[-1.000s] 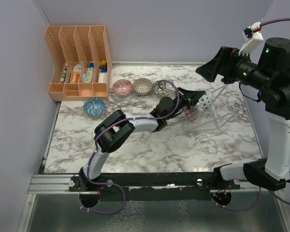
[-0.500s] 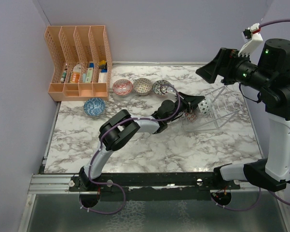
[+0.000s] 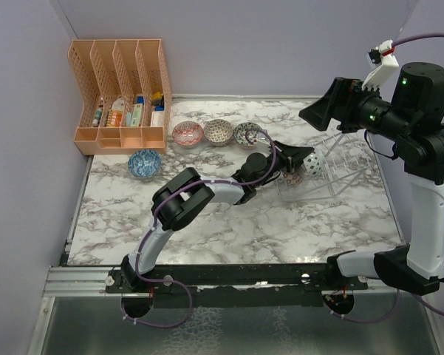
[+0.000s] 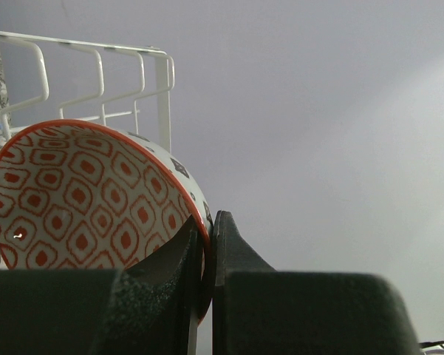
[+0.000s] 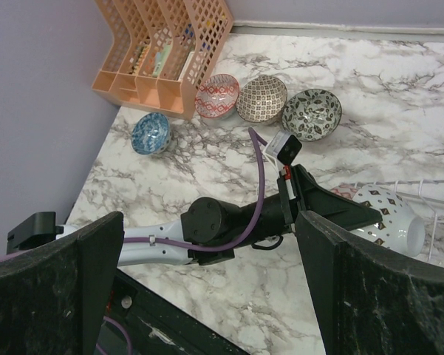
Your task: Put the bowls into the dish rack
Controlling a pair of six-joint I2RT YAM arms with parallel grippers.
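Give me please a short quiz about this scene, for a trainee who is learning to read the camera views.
1. True or false: the left gripper holds the red-patterned bowl by its rim.
2. How many bowls stand on the table, outside the dish rack?
3. Choose: the right gripper is A) open, raised above the table; B) shut on a bowl.

Key: 1 true; 2 four; 3 A.

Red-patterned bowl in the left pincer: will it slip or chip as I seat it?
Probably slippery: the left pincer holds the bowl only by its glossy rim. Likely rigid yet chip-prone against the dish rack prongs. Round: may roll if released unsupported.
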